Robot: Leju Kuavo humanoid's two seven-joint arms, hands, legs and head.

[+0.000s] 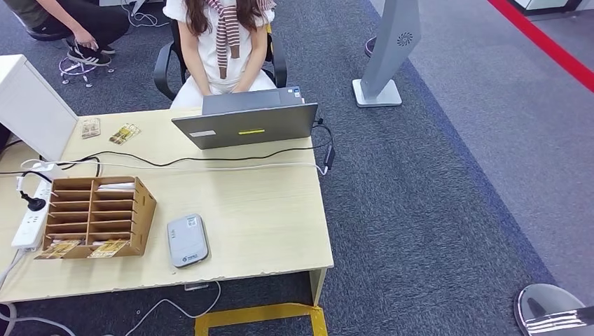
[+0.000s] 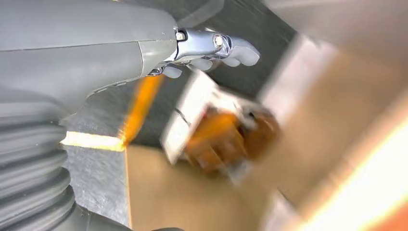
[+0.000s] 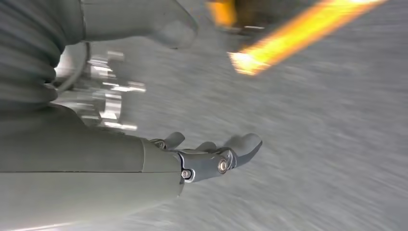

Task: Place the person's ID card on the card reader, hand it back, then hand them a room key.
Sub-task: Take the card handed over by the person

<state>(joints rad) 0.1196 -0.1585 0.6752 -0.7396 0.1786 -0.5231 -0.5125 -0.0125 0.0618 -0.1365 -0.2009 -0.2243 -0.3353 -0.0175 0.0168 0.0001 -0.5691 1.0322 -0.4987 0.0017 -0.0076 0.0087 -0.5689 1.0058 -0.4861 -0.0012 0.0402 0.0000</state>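
My left hand (image 2: pixel 211 50) and right hand (image 3: pixel 211 156) both hang with fingers apart, holding nothing, since no ID card is offered yet. The card reader (image 1: pixel 187 240) lies flat near the desk's (image 1: pixel 266 210) near edge, within my reach. Left of it, the wooden rack (image 1: pixel 94 217) keeps room keys (image 1: pixel 108 247) handy.

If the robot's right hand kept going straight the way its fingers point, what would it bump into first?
Probably nothing soon. In the wrist view the right hand is open and empty, its fingers pointing out over blurred grey carpet. The way looks free as far as the picture shows, though the blur makes depth hard to judge.
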